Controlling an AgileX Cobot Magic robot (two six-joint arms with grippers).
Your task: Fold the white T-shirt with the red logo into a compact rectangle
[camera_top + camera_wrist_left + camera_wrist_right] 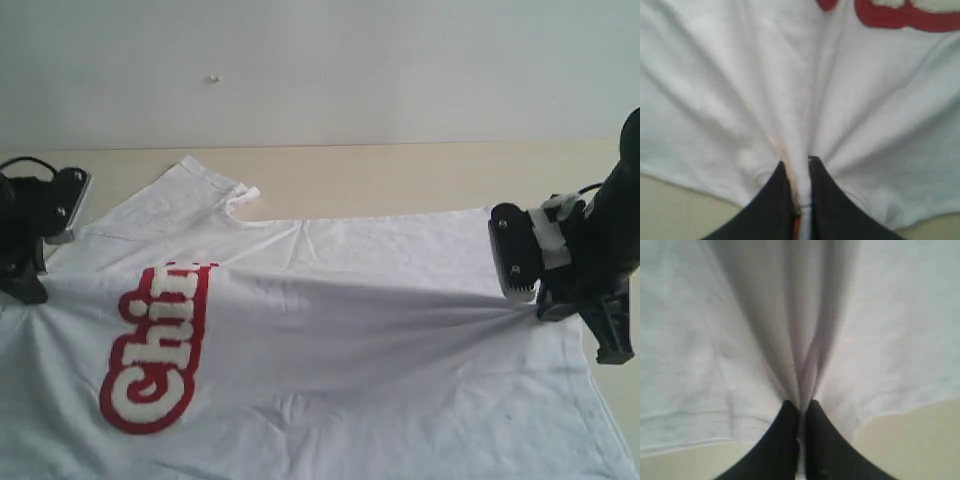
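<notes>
The white T-shirt (pixel 330 370) lies spread over the table, its red logo (pixel 155 350) at the left. At the shirt's left edge my left gripper (pixel 30 290) is shut on a pinched ridge of the cloth. The left wrist view shows that gripper (pixel 800 167) with white fabric bunched between its black fingers (pixel 772 200) and a bit of orange beside it. My right gripper (pixel 535 305) is shut on the shirt's right edge, and a taut fold runs from it toward the middle. In the right wrist view the gripper (pixel 801 407) pinches a ridge of cloth.
One sleeve (pixel 205 190) points toward the far side of the beige table (pixel 400 175). A pale wall (pixel 320 70) rises behind the table. Bare table (pixel 920 440) shows right of the shirt's hem.
</notes>
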